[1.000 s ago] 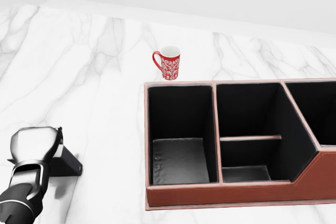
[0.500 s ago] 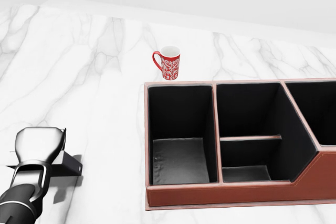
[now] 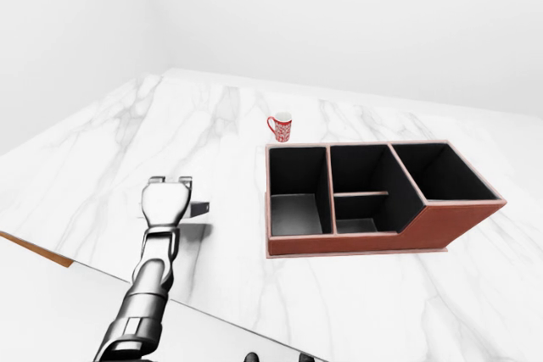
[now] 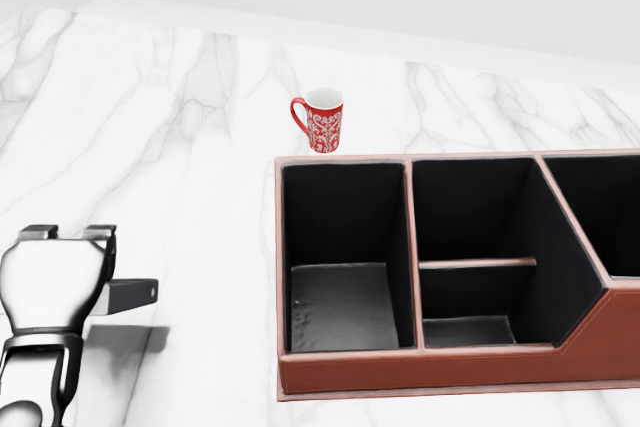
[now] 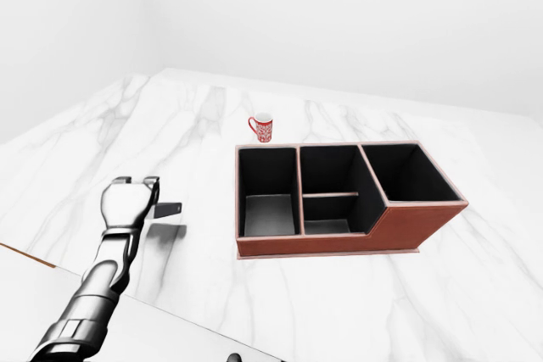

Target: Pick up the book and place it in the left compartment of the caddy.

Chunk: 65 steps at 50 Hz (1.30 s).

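The book [image 4: 130, 296] is a thin dark slab, and only its right end shows from under my left hand [image 4: 68, 235] at the lower left of the head view. The hand is shut on the book and holds it a little above the marble counter [image 4: 180, 147], casting a shadow below. The brown caddy [image 4: 430, 371] with black insides stands to the right of the hand. Its left compartment [image 4: 345, 237] holds nothing. The hand and book are well to the left of the caddy, apart from it. My right hand does not show.
A red patterned mug [image 4: 322, 120] stands just above the caddy's left top corner in the head view. The caddy's middle compartment [image 4: 475, 237] is split by a divider, and a larger one [image 3: 441, 171] is on the right. The counter's near edge [image 3: 127, 281] runs under my forearm.
My left hand has risen and turned with the book in it. The book has left the counter and now hangs above its shadow. The caddy and the mug have not moved.
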### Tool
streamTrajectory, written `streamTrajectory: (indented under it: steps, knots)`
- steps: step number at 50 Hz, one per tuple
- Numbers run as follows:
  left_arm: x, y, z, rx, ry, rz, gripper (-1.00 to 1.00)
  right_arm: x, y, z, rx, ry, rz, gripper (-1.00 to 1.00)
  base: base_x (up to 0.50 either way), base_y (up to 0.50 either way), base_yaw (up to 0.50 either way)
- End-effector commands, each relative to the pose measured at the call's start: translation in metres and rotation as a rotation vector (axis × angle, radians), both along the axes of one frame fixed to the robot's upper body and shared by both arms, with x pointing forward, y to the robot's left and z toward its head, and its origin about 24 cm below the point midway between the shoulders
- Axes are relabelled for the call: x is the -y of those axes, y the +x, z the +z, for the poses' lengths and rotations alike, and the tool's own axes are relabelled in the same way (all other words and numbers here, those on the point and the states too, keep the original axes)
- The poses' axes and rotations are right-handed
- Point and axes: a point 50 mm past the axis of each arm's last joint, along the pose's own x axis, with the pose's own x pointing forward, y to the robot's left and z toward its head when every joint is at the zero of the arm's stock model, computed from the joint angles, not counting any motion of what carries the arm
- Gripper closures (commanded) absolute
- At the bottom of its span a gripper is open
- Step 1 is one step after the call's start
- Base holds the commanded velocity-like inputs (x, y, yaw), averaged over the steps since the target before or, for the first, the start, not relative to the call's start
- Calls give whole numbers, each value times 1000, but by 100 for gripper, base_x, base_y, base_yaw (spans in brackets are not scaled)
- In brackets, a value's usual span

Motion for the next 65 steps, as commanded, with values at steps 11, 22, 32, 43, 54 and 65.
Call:
streamTrajectory:
  steps: [11,22,32,43,54,65]
  knots:
    - [23,-41,72,389,43,-50,100,0,1,-3,-9,3,9,-100,0,0,0]
    - [47,-89,126,526,3,-72,100,2,2,-3,-3,12,8,-100,0,0,0]
    - [65,-111,157,567,-18,-136,100,1,2,-3,-2,11,11,-100,0,0,0]
    - [88,-137,178,599,-36,-237,100,1,3,-2,0,7,11,-100,0,0,0]
    - [109,-150,193,646,-55,-290,100,1,3,-1,3,5,14,-100,0,0,0]
    - [125,-154,198,652,-53,-333,100,1,4,-3,-1,11,18,-100,0,0,0]
